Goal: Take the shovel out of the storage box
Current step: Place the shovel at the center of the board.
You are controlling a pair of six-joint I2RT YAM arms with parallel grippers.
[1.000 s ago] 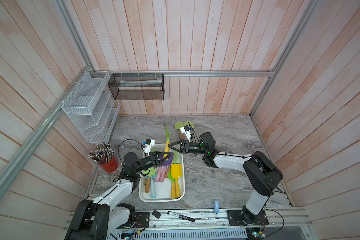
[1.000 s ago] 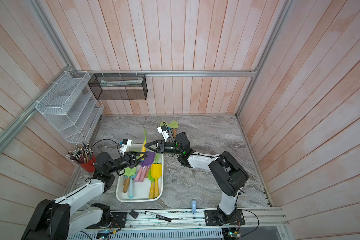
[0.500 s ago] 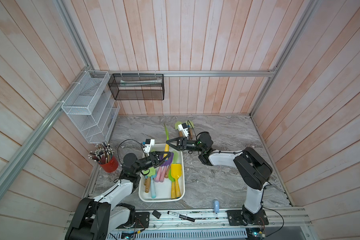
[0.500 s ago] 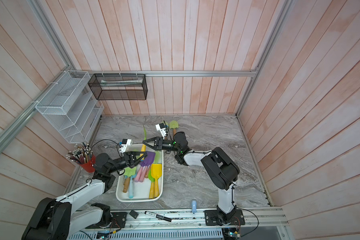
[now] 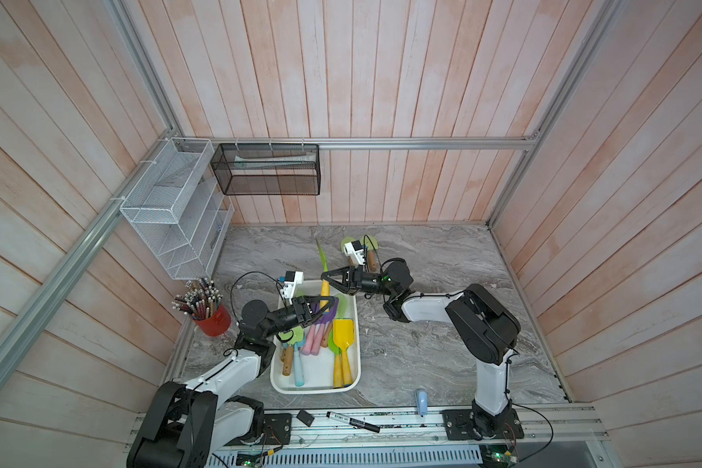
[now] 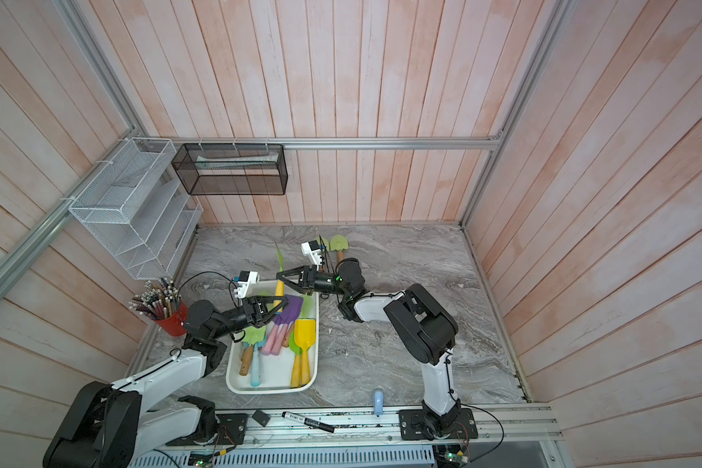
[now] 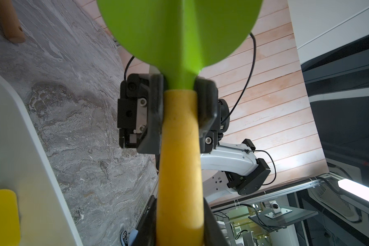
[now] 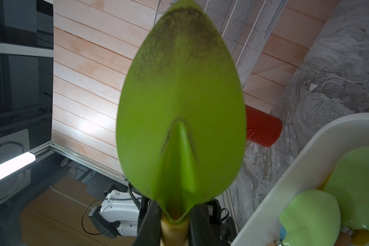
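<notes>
Green leaf-shaped, yellow-handled shovel is hanging over the twelve o'clock end of the white plastic storage box. Left gripper and right gripper are both squeezing it; tugging apart might drop it.

The shovel has a bright green blade, smudged darker toward its tip, and a yellow handle, while the storage box is plain white and holds a yellow scoop, a purple blade, pink handles, a pale blue handle and a pale green trowel with a brown wooden grip. The tabletop is grey with marble veining, the walls are whitewashed pink planks, the pencil cup is red, the mesh basket black and the wire rack white.
</notes>
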